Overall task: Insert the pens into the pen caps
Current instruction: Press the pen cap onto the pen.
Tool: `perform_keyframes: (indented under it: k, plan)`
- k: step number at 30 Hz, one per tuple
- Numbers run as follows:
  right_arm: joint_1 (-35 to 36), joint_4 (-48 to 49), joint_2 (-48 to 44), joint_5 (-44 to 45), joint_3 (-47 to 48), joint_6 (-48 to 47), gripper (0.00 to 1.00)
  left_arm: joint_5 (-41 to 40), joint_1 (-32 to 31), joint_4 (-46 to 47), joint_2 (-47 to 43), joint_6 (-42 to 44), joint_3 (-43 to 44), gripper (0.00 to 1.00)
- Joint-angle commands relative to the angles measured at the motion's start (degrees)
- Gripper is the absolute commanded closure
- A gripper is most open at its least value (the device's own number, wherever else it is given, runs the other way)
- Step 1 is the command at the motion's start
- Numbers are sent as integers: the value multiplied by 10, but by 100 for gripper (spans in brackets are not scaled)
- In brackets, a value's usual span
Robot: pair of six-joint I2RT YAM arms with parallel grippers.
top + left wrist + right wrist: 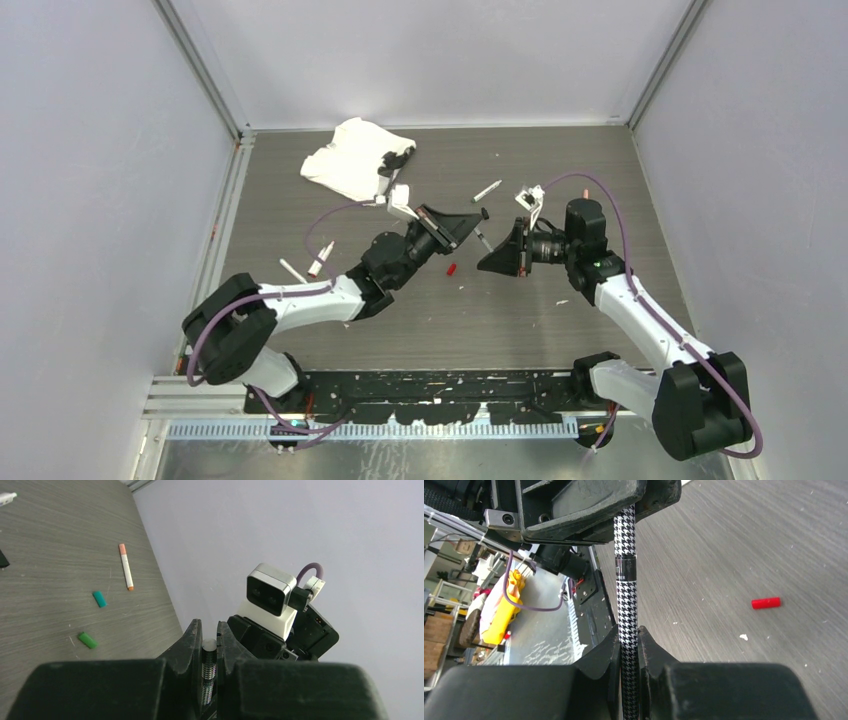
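As my two hands meet above the middle of the surface (500,330), one pen is shared between them. My left hand (209,630) is pressed tight on the houndstooth pen (208,672), its pale end poking just past my fingertips. My right hand (628,636) pinches the same pen further along, so the checked barrel runs straight from one grip to the other, lifted off the wood. Down below, the red cap (766,602) lies on its side, well apart from the pen. Off to the far side I see the green cap (87,640) and the teal cap (99,599) near each other, and beyond them a white pen (126,566) with a salmon end. Two more pens (320,258) lie by my left arm, and a white cloth (350,160) sits crumpled at the back.
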Motion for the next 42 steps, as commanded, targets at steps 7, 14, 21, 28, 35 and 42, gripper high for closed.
perform_keyframes:
  k: [7, 14, 21, 28, 35, 42]
  plan:
    - [0, 50, -3, 61, 51, -24, 99, 213, -124, -46, 21, -33, -27, 100]
    - [-5, 16, -3, 88, 56, -61, 99, 260, -132, -70, 20, -56, -37, 99]
    - [0, -15, 10, 90, 63, -90, 99, 345, -137, 1, 70, -76, -5, 100]
    - [-15, -49, 3, 123, 72, -115, 99, 220, -152, -280, -57, 126, 6, 100]
    - [-16, 15, 9, -26, 48, -104, 99, 202, -147, -235, -60, 160, 26, 99]
    - [-5, -32, 15, -48, 55, -161, 99, 171, -129, -167, -75, 150, 31, 84]
